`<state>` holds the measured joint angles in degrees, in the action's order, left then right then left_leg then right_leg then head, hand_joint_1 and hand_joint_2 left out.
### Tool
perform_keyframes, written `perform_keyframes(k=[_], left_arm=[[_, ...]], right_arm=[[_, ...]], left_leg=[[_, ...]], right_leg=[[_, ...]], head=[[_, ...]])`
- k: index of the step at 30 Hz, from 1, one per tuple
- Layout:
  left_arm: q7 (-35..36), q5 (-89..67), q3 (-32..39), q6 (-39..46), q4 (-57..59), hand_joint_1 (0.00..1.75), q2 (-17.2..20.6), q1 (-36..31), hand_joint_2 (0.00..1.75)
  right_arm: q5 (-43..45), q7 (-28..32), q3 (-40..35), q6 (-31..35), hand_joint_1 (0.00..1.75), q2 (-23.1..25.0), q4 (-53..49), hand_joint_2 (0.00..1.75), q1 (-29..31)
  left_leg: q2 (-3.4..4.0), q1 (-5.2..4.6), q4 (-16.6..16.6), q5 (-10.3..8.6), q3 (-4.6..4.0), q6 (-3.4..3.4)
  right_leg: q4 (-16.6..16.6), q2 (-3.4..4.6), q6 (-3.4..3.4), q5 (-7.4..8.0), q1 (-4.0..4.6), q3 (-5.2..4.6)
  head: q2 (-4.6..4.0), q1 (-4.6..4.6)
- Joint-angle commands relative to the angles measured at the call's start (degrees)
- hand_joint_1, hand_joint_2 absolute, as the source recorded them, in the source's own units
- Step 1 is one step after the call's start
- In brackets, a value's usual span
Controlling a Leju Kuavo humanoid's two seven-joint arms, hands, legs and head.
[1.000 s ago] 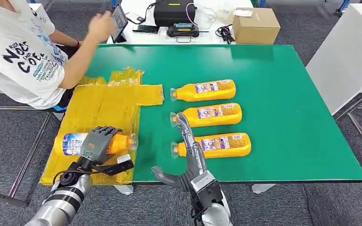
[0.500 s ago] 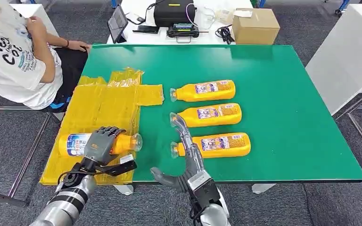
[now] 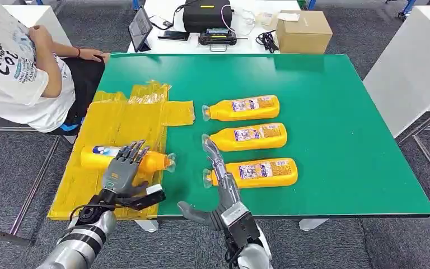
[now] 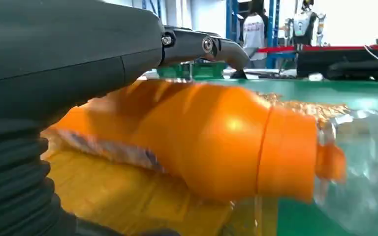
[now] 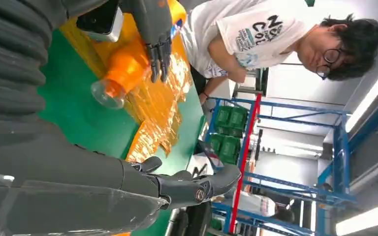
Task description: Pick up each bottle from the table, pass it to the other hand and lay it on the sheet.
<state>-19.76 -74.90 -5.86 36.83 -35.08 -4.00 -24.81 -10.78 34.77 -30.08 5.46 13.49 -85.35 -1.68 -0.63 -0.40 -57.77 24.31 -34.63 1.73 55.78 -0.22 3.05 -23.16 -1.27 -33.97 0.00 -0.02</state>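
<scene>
Green table (image 3: 336, 134): bottle (image 3: 145, 161) lying on sheet (image 3: 112, 129), left robot hand (image 3: 124, 171) open above

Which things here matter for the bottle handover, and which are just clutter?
Job:
bottle on the sheet under the left hand
yellow sheet
three bottles on the table
right hand

Lying about:
cardboard box
black case
tablet

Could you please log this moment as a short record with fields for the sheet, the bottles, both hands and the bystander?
sheet: yellow sheet at the table's left end
bottle on sheet: one, lying down
bottles on table: three, lying in a column
left hand: fingers spread over the bottle on the sheet
right hand: open, empty
person: seated beside the sheet
</scene>
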Motion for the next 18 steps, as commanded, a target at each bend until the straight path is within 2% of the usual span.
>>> perform_keyframes(k=[1, 5, 7, 18], left_arm=[[-5.72, 9.07, 0.92, -8.91, 2.88, 0.00, -0.95, -0.23, 0.00], [-9.78, 22.26, 4.30, -24.23, -0.53, 0.00, -2.09, 0.63, 0.00], [-10.72, 26.86, 5.79, -28.37, -1.91, 0.00, -2.38, 1.12, 0.00], [-9.72, 32.93, 5.34, -30.82, -8.24, 0.00, -2.02, 2.96, 0.00]], right_arm=[[-0.16, -0.49, 1.59, -0.44, 0.00, 0.01, 3.20, 1.75, 0.94], [-0.41, -0.72, 2.32, -0.56, 0.00, 0.33, 3.45, 1.75, 0.69], [-0.45, -0.81, 2.55, -0.58, 0.00, 0.43, 3.70, 1.75, 0.63], [-0.40, -1.02, 3.65, -0.55, 0.00, 0.88, 3.71, 1.75, 0.23]], left_leg=[[0.11, 0.11, 0.03, 0.11, 0.24, -0.11], [-0.02, 0.06, 0.03, 0.06, 0.18, -0.08], [-0.07, 0.10, 0.05, 0.10, 0.33, -0.12], [-0.10, 0.06, 0.04, -0.01, 0.37, -0.11]], right_leg=[[-0.11, 0.07, -0.15, -0.05, 0.12, 0.26], [-0.07, -0.02, -0.11, -0.05, 0.07, 0.22], [-0.12, 0.00, -0.15, -0.06, 0.12, 0.38], [-0.07, -0.02, -0.11, 0.01, 0.07, 0.38]], head=[[0.00, 0.00], [0.00, -0.02], [0.00, -0.04], [0.00, -0.02]])
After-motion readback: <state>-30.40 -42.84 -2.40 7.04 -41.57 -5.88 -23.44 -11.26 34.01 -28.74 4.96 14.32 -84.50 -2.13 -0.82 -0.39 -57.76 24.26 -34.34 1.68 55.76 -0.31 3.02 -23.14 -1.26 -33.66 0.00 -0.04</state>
